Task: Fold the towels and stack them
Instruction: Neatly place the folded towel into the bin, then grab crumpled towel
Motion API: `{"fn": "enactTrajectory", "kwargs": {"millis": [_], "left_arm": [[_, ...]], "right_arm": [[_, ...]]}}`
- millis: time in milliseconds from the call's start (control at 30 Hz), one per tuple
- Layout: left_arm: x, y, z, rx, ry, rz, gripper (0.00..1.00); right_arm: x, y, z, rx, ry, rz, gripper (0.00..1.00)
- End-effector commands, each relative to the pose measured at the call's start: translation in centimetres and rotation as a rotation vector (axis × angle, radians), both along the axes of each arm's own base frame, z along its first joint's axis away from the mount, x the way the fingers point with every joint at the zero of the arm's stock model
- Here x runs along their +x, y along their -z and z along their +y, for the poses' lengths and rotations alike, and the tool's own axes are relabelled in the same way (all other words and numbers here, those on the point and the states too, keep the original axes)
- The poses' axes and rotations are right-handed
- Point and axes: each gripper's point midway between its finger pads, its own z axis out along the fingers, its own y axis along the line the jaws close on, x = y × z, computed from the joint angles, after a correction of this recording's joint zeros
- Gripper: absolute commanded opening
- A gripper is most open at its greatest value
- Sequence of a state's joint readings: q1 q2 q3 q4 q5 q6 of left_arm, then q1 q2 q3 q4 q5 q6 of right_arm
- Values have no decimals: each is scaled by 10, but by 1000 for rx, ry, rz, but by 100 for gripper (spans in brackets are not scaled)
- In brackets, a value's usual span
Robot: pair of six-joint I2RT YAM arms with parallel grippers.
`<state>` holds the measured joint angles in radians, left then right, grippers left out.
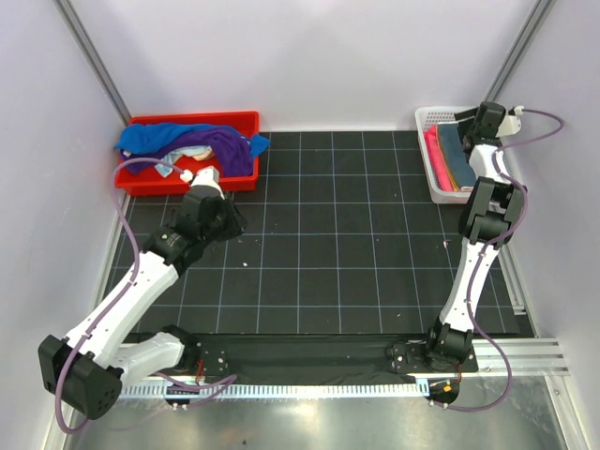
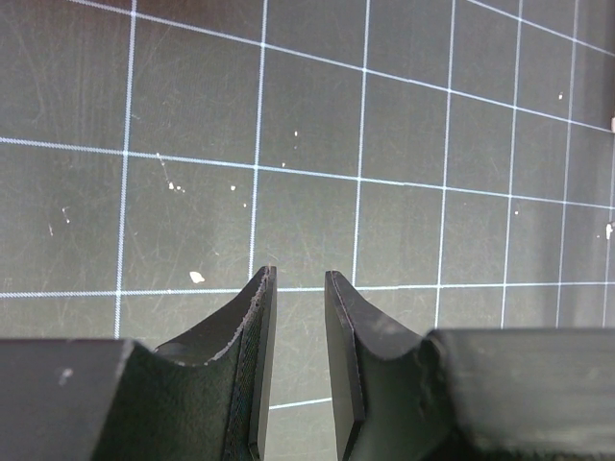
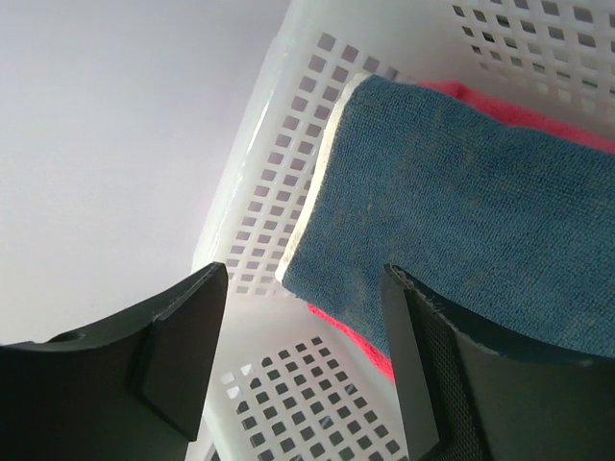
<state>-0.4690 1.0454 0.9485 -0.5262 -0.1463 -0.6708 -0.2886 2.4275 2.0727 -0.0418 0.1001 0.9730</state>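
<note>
- Top external view: at ten o'clock, loose towels (image 1: 217, 142) slump soft and light in the red bin (image 1: 192, 119); we would pinch a corner.
- Left gripper (image 2: 300, 279): slightly parted, empty.
- Right gripper (image 3: 306, 273): spread over the slate blue towel (image 3: 452, 182), in the two o'clock basket (image 3: 279, 154).

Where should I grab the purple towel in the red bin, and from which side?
Probably its raised, bunched fold, from straight above with the left gripper. The purple towel lies crumpled on top of the heap at the right end of the red bin, whose walls bar a sideways approach. Pinch shallow: the bright blue towel lies against it.
</note>
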Motion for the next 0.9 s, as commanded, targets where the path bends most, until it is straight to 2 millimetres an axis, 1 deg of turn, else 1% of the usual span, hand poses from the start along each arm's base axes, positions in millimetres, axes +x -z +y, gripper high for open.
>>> {"fn": "enactTrajectory", "kwargs": {"millis": [0,33,67,100,133,167,200,233,267,300,333,367,400,433,467,533,567,600,633,667,700,733,767,800,833,867], "left_arm": [[15,-21,0,-13,-22,-68,31],[17,-24,1,-11,-35,-77,31],[20,-28,1,-12,-43,-82,31],[24,-34,1,-14,-54,-97,31],[27,-36,2,-9,-68,-103,32],[37,-44,6,5,-101,-120,33],[41,-47,8,17,-118,-124,34],[46,-48,11,36,-141,-128,37],[57,-46,20,86,-198,-130,38],[66,-57,23,93,-224,-155,40],[75,-64,28,106,-253,-173,43],[84,-65,35,129,-289,-178,45],[102,-69,40,134,-319,-175,47],[113,-69,43,137,-337,-173,49],[133,-72,47,147,-358,-174,50],[153,-67,53,160,-381,-156,53],[162,-68,56,166,-391,-156,54],[182,-58,62,184,-408,-137,55],[191,-57,63,182,-408,-134,56],[201,-48,66,183,-408,-114,57],[214,-26,66,195,-399,-73,59],[228,-28,70,191,-403,-86,60],[239,-23,69,190,-384,-85,61],[248,-17,65,184,-360,-77,62],[263,0,66,211,-346,-54,63],[271,5,65,220,-343,-53,63]], "right_arm": [[-5,-104,9,-29,-15,-163,72],[-7,-103,15,-10,-30,-162,72],[-13,-122,21,-5,-41,-186,72],[-17,-117,27,20,-47,-177,72],[-19,-120,37,27,-66,-182,72],[-24,-136,52,28,-92,-198,72],[-29,-129,62,35,-109,-171,72],[-32,-130,73,36,-130,-165,72],[-38,-144,94,29,-167,-184,72],[-46,-129,103,35,-178,-148,72],[-51,-126,111,28,-194,-138,72],[-56,-124,135,42,-256,-134,72],[-70,-116,147,48,-279,-114,72],[-76,-110,159,51,-304,-101,71],[-87,-108,178,39,-350,-100,71],[-99,-99,199,1,-402,-73,71],[-107,-86,209,-1,-429,-40,71],[-114,-92,226,-14,-469,-50,71],[-119,-91,225,-26,-473,-44,71],[-128,-82,247,-57,-523,-18,71],[-134,-85,265,-77,-566,-21,71],[-139,-90,274,-98,-585,-26,71],[-147,-80,279,-119,-608,11,71],[-151,-78,286,-123,-626,16,71],[-157,-79,298,-122,-652,13,71],[-162,-73,303,-122,-670,17,71]]}}
